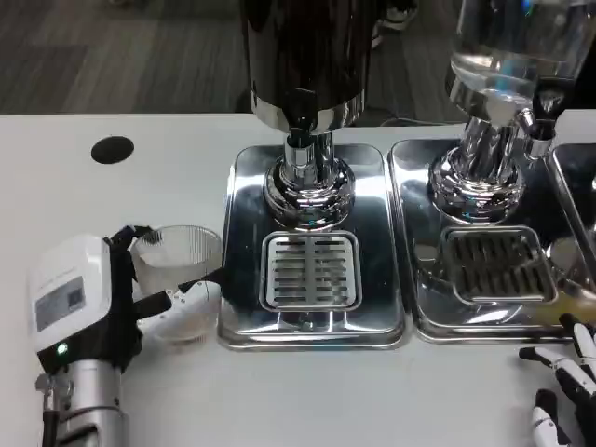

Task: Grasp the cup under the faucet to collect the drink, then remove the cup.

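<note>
In the lower left of the frame the left hand (88, 298) has its black fingers (172, 296) wrapped around a clear plastic cup (179, 279), holding it upright with the open mouth facing up; the cup looks empty, though its clear wall makes that hard to judge. It sits low over the white table (140, 130), just beside the left edge of the shiny metal drip tray (244, 233) of the dark drink dispenser (303, 56), and not yet over the tray. The relation that matters is sideways: the faucet (300, 154) hangs at upper centre of the frame, above the slotted grate (310, 270), so the spot the cup must reach lies to the right of the hand and a little further up the picture. The cup's long axis stands vertical, which suits a straight slide to the right onto the grate without tipping. The left hand is plainly the nearer one and already has the cup. The right hand (563, 391) shows at the lower right corner, fingers spread and holding nothing, well apart from the cup and resting near the front of a second tray (414, 186) under a clear dispenser (507, 47). As I read it, the cup is grasped but still has to be brought under the spout.
</note>
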Tool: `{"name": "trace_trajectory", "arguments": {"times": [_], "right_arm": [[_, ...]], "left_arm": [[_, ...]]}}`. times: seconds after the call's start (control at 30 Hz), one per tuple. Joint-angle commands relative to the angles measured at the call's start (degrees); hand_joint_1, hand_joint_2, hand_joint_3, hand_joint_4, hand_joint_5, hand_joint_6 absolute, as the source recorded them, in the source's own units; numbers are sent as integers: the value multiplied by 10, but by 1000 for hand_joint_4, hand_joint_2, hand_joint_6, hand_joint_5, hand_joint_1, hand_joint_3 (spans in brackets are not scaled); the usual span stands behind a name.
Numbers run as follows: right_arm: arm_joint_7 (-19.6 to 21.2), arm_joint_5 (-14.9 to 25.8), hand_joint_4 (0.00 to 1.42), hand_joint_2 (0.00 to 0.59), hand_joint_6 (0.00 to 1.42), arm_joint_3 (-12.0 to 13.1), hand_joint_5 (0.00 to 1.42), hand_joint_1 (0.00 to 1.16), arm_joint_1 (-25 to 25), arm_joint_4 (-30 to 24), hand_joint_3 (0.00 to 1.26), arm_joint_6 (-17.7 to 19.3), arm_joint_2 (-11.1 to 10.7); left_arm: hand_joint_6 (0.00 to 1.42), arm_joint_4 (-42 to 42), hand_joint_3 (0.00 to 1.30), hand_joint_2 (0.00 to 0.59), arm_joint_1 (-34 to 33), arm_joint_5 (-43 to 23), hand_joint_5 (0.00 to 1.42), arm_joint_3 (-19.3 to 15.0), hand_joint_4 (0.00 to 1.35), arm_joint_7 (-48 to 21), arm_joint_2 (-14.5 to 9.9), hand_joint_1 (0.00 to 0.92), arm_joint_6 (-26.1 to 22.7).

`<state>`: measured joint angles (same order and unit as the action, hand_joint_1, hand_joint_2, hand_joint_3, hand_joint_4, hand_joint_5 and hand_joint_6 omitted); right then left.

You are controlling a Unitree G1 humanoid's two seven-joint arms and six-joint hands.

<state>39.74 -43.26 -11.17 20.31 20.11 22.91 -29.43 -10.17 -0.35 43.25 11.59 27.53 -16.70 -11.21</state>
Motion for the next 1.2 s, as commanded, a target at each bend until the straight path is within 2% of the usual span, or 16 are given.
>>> {"name": "trace_trajectory", "arguments": {"times": [0.03, 0.57, 0.97, 1.2], "right_arm": [[5, 5, 1, 560, 108, 4, 2, 125, 0, 3, 290, 5, 3], [2, 7, 1, 561, 125, 2, 13, 112, 3, 3, 290, 7, 4], [3, 10, 1, 561, 128, 3, 18, 109, 4, 3, 290, 9, 3], [-1, 15, 1, 561, 131, 5, 24, 107, 4, -1, 290, 12, 1]], "left_arm": [[1385, 5, 821, 19, 10, 2, 1036, 5, 831, 11, 5, 554, 13], [1350, 36, 812, 18, 26, 18, 1006, 9, 806, 53, 2, 553, 25], [1349, 66, 812, 27, 31, 36, 1016, 9, 805, 87, 12, 543, 47], [1365, 39, 812, 45, -8, 58, 1033, 28, 805, 99, 26, 438, 45]]}}
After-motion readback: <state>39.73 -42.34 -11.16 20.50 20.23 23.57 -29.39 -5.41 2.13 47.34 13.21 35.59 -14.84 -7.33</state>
